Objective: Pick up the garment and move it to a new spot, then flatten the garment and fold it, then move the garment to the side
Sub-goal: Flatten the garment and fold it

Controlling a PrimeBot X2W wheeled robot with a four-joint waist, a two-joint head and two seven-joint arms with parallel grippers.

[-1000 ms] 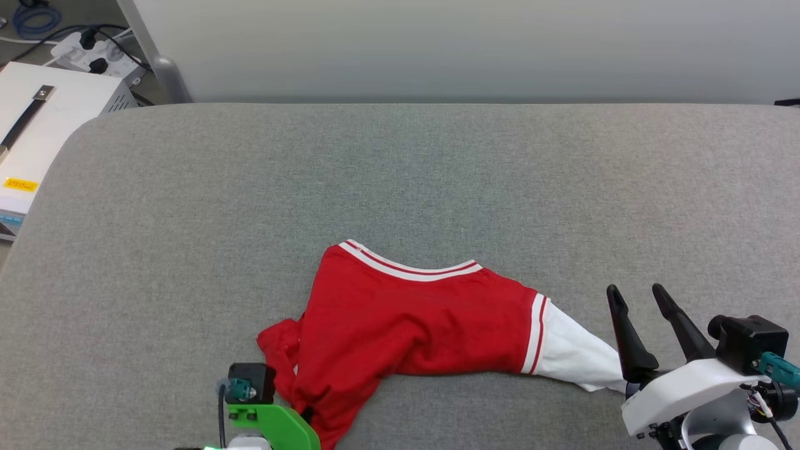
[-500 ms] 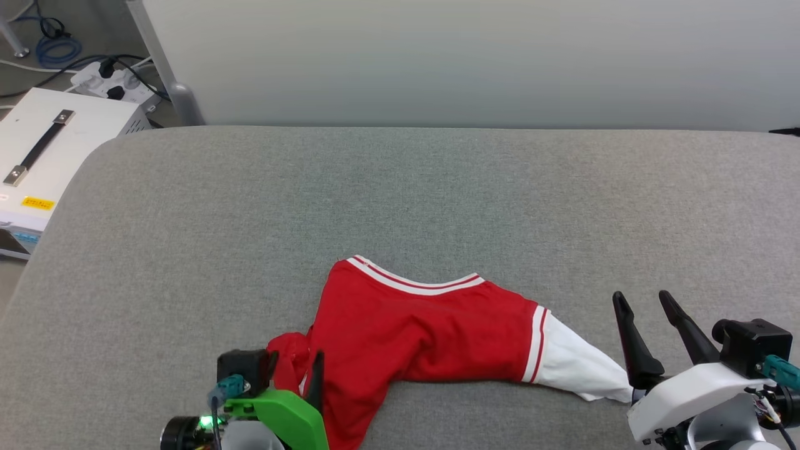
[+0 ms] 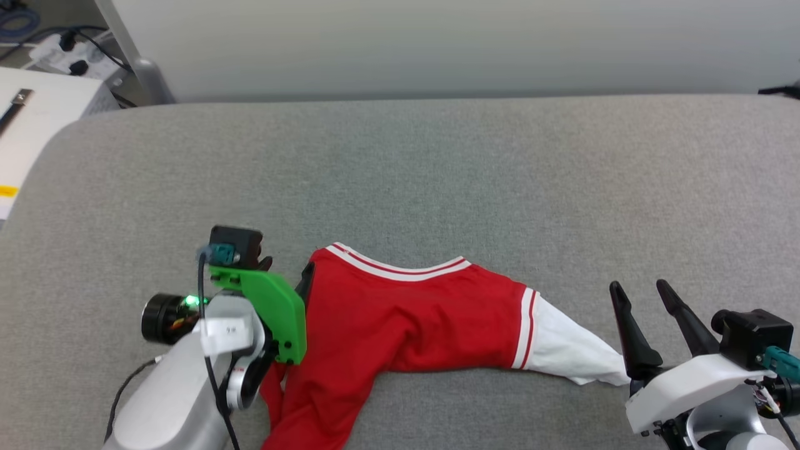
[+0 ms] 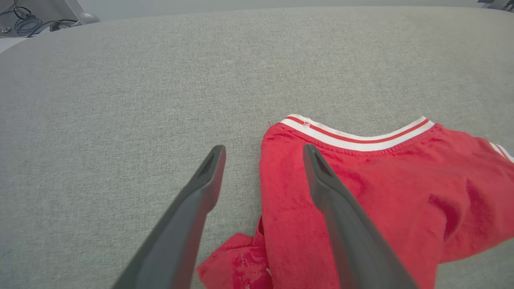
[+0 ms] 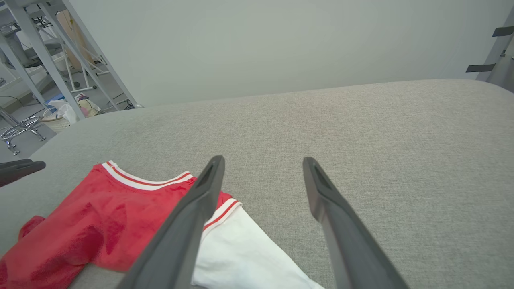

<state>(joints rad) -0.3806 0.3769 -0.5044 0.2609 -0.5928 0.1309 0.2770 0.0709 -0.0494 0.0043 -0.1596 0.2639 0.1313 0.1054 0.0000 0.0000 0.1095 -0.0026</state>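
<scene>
In the head view, a grey woven surface point(image 3: 437, 156) with rounded corners spans the frame, its weave fine and matte. The garment point(image 3: 400, 319) lies crumpled on it in the lower middle. It is soft, creased red jersey with a curved band of red-and-white striped trim along its top edge. A smooth white sleeve tapers to a point toward the lower right. A glossy green bracket point(image 3: 275, 306) on the left arm sits at the cloth's left edge. At lower right, the right gripper point(image 3: 639, 287) shows two long, dark, tapered fingers spread apart just beside the sleeve tip, holding nothing.

In the left wrist view, the left gripper point(image 4: 264, 147) has its matte dark fingers wide apart and empty. The one on the right of the frame shows against the red cloth, the other against bare grey weave. The striped trim curves across centre right.

In the right wrist view, the fingers stand apart. The left one crosses the white sleeve and its striped cuff, and the right one shows against bare surface. Red cloth bunches at lower left.
</scene>
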